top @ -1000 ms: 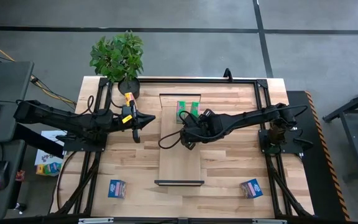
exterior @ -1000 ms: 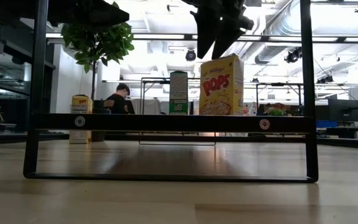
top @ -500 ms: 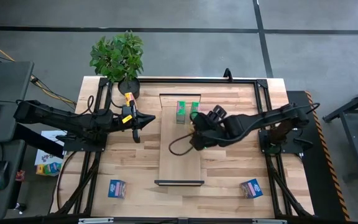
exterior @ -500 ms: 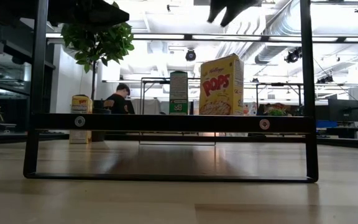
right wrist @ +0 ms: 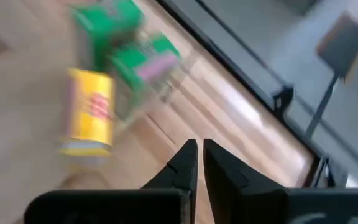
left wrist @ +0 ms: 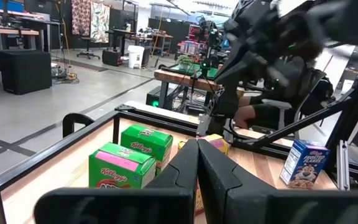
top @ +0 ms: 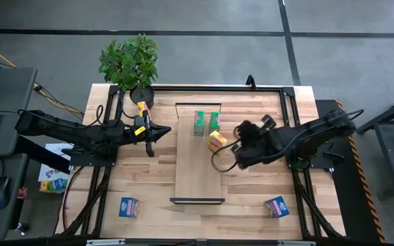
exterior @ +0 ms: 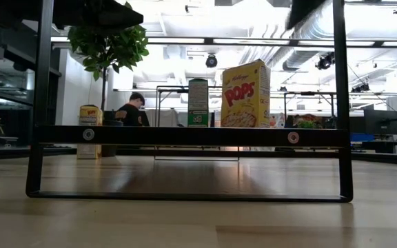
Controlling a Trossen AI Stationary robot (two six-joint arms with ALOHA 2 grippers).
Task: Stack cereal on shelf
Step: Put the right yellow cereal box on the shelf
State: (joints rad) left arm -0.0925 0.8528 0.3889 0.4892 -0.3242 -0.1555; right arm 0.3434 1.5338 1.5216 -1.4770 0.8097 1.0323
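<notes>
On the light-wood shelf (top: 198, 171), two green cereal boxes (top: 199, 123) (top: 215, 121) stand side by side at its far end. A yellow cereal box (top: 217, 141) stands upright on its base just in front of them, by the shelf's right edge; it also shows in the low view (exterior: 245, 93). My right gripper (top: 237, 147) hangs above the table just right of the shelf, shut and empty (right wrist: 199, 148). My left gripper (top: 161, 131) waits left of the shelf, shut (left wrist: 197, 155).
A second yellow box (top: 142, 109) stands by the potted plant (top: 130, 61) at the far left. Two blue boxes (top: 129, 206) (top: 276, 207) stand near the front corners. The shelf's black bracket (exterior: 185, 134) crosses the low view. A person sits in the room behind.
My right gripper has risen and drawn back from over the shelf toward the table's right edge, uncovering the yellow box. The box stays upright where it stood, in front of the green boxes.
</notes>
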